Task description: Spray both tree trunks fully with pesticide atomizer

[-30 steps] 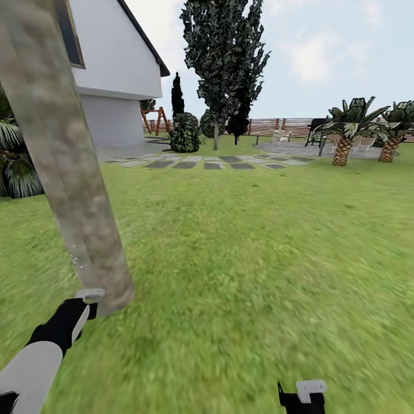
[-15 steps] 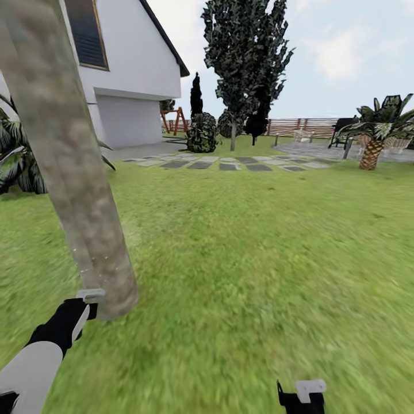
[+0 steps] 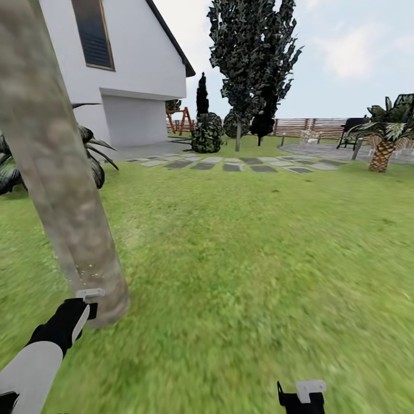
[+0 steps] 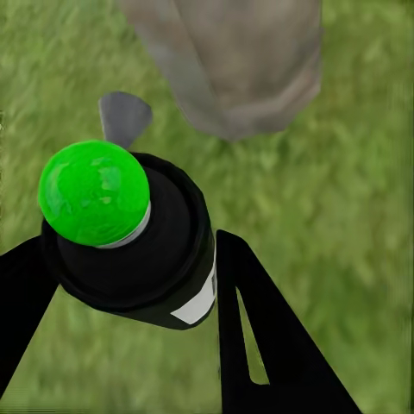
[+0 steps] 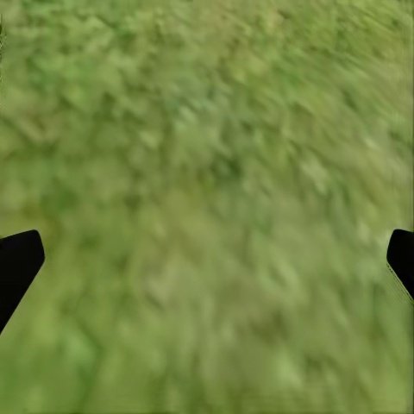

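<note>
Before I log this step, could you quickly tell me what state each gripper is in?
Left gripper: closed on the pesticide atomizer, beside the tree trunk.
Right gripper: open, empty, over grass.

Bright, flat daylight everywhere, no hard shadows that I can spot. The green grass lawn (image 3: 259, 259) smears into streaks toward my head view's lower edges, and it's mush in my right wrist view. The thick mottled grey-tan tree trunk (image 3: 57, 172) looks soft up close.

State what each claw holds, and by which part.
Left claw grips the pesticide atomizer by its dark body, below the green tip. Right claw is open, holding nothing.
</note>
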`<state>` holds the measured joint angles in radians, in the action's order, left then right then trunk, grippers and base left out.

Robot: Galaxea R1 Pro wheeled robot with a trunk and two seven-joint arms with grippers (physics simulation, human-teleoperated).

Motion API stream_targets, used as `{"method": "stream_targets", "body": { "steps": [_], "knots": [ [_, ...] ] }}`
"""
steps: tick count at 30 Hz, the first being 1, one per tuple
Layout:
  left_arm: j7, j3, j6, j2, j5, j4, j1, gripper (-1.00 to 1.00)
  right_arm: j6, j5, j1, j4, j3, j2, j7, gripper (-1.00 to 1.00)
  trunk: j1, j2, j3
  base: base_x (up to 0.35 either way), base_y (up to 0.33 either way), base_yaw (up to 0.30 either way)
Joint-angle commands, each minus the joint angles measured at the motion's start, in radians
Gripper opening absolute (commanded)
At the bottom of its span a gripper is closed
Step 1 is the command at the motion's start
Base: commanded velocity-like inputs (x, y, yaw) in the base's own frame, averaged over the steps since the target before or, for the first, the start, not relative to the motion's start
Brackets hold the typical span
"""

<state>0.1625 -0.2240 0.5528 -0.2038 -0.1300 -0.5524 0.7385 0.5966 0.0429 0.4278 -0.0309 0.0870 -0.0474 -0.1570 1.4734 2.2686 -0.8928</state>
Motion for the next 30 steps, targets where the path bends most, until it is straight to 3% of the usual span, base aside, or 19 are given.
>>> {"method": "stream_targets", "body": {
  "steps": [1, 7, 17, 30],
  "knots": [
    [-0.003, -0.003, 0.006, 0.001, -0.011, -0.001, 0.001, -1.0, 0.0, 0.005, 0.0, 0.0, 0.008, 0.0, -0.01, 1.0, 0.0, 0.0, -0.001, 0.167, -0.232, 0.258],
    [-0.003, -0.003, 0.006, 0.001, -0.011, -0.001, 0.001, -1.0, 0.0, 0.005, 0.001, 0.0, 0.008, 0.0, -0.01, 1.0, 0.0, 0.0, -0.001, 0.132, -0.246, 0.269],
    [0.0, -0.003, 0.005, 0.009, -0.011, -0.001, 0.001, -1.0, 0.0, 0.005, 0.0, 0.0, 0.008, 0.0, -0.01, 1.0, 0.0, 0.0, -0.001, 0.006, -0.271, 0.029],
    [0.0, -0.003, 0.004, 0.01, -0.011, -0.002, 0.001, -1.0, 0.0, 0.005, 0.001, 0.0, 0.008, 0.0, -0.01, 1.0, 0.0, 0.0, -0.001, 0.133, -0.261, 0.267]
  ]
}}
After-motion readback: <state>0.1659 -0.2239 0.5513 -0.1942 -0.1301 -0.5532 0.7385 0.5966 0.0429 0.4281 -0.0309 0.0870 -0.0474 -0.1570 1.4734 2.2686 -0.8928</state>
